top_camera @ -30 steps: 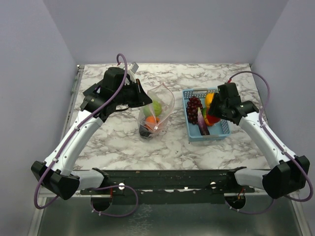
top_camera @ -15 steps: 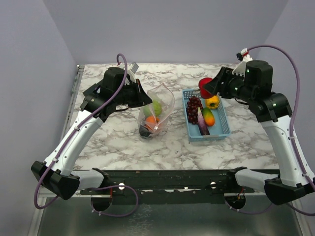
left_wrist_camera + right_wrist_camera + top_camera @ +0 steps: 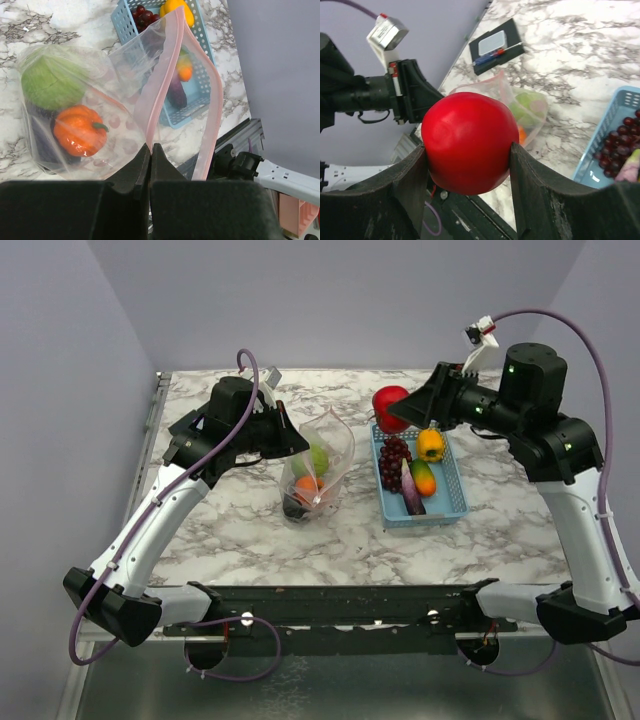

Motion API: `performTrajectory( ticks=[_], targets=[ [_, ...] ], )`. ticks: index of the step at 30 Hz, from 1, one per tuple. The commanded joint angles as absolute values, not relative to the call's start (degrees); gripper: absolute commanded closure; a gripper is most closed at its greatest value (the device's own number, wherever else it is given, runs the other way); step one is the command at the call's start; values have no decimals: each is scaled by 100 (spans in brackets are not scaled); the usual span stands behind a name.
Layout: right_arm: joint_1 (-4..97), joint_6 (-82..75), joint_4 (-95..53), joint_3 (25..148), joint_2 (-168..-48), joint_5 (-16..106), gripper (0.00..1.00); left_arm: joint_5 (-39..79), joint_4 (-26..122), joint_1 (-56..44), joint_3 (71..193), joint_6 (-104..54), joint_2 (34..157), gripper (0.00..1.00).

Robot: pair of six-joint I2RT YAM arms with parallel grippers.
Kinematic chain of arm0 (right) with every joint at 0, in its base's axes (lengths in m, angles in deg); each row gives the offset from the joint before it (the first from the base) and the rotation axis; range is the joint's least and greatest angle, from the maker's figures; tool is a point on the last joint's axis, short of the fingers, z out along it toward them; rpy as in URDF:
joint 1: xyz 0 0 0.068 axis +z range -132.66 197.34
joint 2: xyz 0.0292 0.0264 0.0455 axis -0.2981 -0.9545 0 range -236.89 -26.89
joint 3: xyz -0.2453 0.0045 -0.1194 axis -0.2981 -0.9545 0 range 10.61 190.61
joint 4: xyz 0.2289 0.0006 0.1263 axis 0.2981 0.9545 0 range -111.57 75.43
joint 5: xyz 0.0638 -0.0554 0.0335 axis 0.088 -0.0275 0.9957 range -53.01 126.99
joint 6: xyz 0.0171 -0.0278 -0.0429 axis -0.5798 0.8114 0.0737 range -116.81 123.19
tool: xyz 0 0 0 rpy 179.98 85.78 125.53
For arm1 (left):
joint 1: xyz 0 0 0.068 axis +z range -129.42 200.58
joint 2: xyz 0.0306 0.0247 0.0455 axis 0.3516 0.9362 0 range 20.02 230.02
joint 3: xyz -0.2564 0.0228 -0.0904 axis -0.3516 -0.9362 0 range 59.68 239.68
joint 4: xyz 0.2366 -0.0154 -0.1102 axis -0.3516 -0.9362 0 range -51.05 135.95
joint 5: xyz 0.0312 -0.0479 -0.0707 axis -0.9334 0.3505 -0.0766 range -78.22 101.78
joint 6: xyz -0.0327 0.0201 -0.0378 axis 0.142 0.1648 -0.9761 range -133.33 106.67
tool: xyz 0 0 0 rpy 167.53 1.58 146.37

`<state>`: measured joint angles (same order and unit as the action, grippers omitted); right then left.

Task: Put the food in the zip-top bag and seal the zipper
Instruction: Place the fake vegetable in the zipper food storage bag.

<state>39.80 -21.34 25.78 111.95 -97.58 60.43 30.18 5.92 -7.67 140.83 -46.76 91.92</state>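
While the left pincer is clamping one zipper, the right pincer, half-open, is gripping one tomato.

Glossy smooth red tomato; clear crinkly plastic bag; blue plastic basket; marble-look tabletop

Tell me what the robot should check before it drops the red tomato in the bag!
1. Tomato squeezed snugly in the right claw: ok.
2. Left claw pinching the bag by its edge and holding it up: ok.
3. Bag mouth open, the two sides of the zipper standing apart: ok.
4. Tomato right above the bag mouth: not ok. It hangs off to the side, near the far corner of the basket.
5. Room inside: ok. The cabbage and bell pepper sit low in the bag.
6. Mouth wide enough for the tomato: cannot tell.
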Motion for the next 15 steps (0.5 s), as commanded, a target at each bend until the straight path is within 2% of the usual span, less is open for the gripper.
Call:
performTrajectory(
  ticks=[1, 15],
  targets=[
    [4448, -2186, 2405, 11481, -9992, 6140, 93, 2954, 556, -789, 14132, -4708, 9095, 100],
    [6122, -1799, 2735, 11968, -11091, 4053, 91, 2976, 542, -790, 14166, -4721, 9108, 100]
  ],
)
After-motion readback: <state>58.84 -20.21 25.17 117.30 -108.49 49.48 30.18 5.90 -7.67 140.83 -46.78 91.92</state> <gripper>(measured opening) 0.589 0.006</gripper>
